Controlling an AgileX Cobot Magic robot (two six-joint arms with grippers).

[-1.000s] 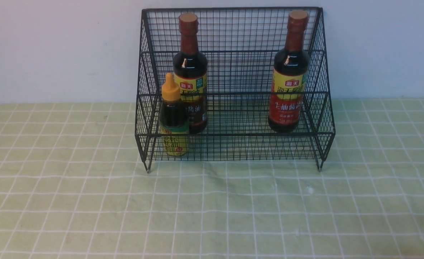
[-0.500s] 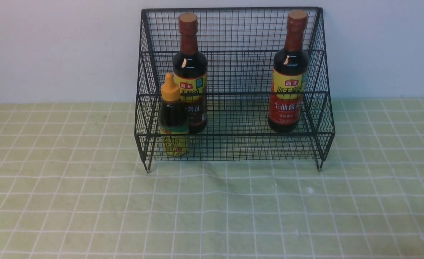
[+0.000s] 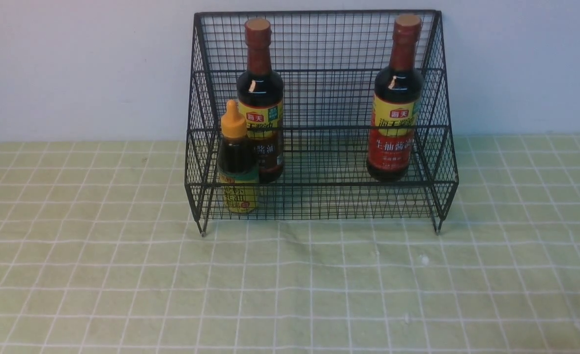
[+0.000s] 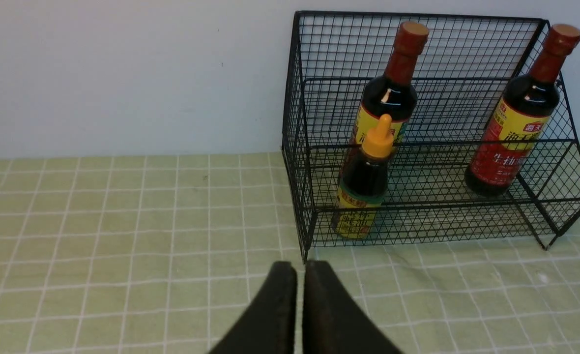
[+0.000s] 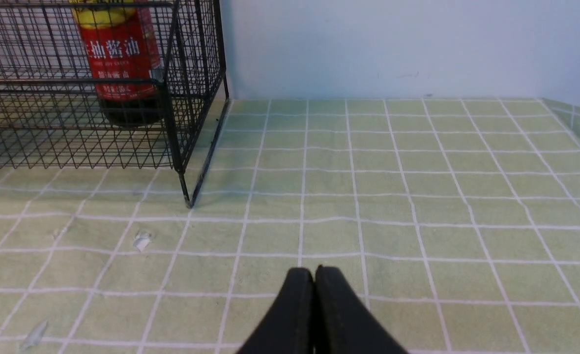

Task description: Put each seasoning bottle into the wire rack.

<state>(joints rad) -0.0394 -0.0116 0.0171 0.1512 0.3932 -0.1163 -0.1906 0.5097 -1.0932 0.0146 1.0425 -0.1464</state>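
Note:
The black wire rack (image 3: 319,73) stands against the wall with all three seasoning bottles inside it. A tall brown-capped bottle (image 3: 259,98) stands on the upper tier at the left, and a second tall one with a red label (image 3: 395,105) stands at the right. The short orange-capped bottle (image 3: 237,162) stands on the lower tier at the front left. Neither arm shows in the front view. My left gripper (image 4: 300,268) is shut and empty, hanging over the cloth short of the rack's (image 4: 437,98) left front leg. My right gripper (image 5: 314,273) is shut and empty, to the right of the rack (image 5: 172,98).
A green cloth with a white grid (image 3: 290,295) covers the table. A pale wall (image 3: 73,64) rises directly behind the rack. Small white flecks (image 5: 141,241) lie on the cloth near the rack's right front leg.

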